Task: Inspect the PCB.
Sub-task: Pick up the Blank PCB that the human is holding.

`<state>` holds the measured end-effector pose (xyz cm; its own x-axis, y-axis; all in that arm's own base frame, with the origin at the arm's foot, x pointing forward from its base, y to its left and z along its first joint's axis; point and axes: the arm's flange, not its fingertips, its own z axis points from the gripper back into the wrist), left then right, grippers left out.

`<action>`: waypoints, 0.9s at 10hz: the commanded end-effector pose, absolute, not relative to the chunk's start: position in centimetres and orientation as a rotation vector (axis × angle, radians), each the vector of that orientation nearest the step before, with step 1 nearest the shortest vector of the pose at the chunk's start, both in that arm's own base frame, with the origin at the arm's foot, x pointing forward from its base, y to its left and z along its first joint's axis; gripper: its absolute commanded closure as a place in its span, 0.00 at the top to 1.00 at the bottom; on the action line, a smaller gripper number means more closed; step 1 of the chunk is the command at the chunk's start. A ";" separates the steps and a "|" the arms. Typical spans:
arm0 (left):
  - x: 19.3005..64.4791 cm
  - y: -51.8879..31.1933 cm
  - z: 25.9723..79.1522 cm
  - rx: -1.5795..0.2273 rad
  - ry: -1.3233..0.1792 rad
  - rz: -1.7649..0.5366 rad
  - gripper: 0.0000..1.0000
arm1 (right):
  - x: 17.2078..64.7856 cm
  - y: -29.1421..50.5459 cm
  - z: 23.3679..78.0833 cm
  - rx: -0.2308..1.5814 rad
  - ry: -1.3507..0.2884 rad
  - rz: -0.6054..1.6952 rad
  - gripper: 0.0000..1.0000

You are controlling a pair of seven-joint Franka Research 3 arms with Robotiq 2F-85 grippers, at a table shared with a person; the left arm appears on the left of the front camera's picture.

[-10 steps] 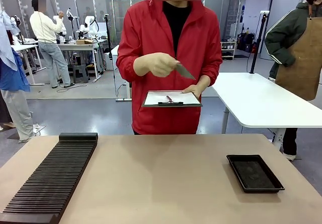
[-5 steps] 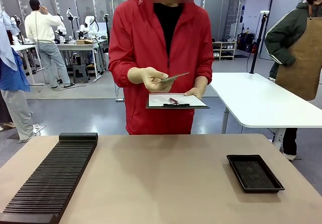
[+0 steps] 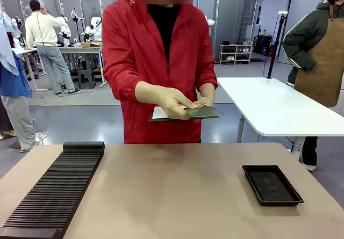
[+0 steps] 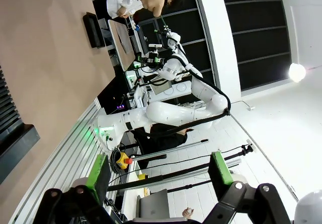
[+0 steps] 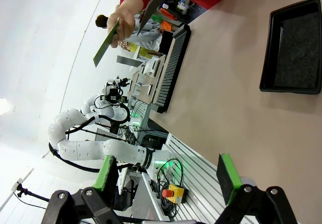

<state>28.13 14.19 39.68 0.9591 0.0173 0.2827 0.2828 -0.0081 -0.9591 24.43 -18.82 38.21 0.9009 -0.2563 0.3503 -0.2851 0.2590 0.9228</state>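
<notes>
Across the table, a person in a red jacket holds the PCB [image 3: 204, 111], a thin green board, flat and level in one hand [image 3: 171, 102], just above a clipboard [image 3: 159, 114] held in the other hand. In the right wrist view the PCB [image 5: 106, 45] shows edge-on in that hand, high above the table. My left gripper [image 4: 159, 172] is open with nothing between its green pads, and it is far from the board. The right gripper [image 5: 166, 176] is open and empty too.
A shallow black tray [image 3: 271, 184] lies on the tan table [image 3: 172, 196] at the right. A long black slotted rack [image 3: 54, 190] runs along the left side. A white table [image 3: 279, 107] and other people stand behind.
The person has lowered the PCB from a raised, tilted hold to flat over the clipboard, and has shifted left and closer to the table. Both grippers stay open.
</notes>
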 end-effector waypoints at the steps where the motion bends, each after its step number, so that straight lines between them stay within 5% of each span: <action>1: 27.9 14.3 39.9 -1.562 -0.236 -0.220 1.00 | 24.4 -18.8 38.2 1.324 -0.484 0.021 1.00; 9: 27.9 14.3 39.9 -1.562 -0.236 -0.220 1.00 | 36.3 -6.3 51.5 1.448 0.066 -0.098 1.00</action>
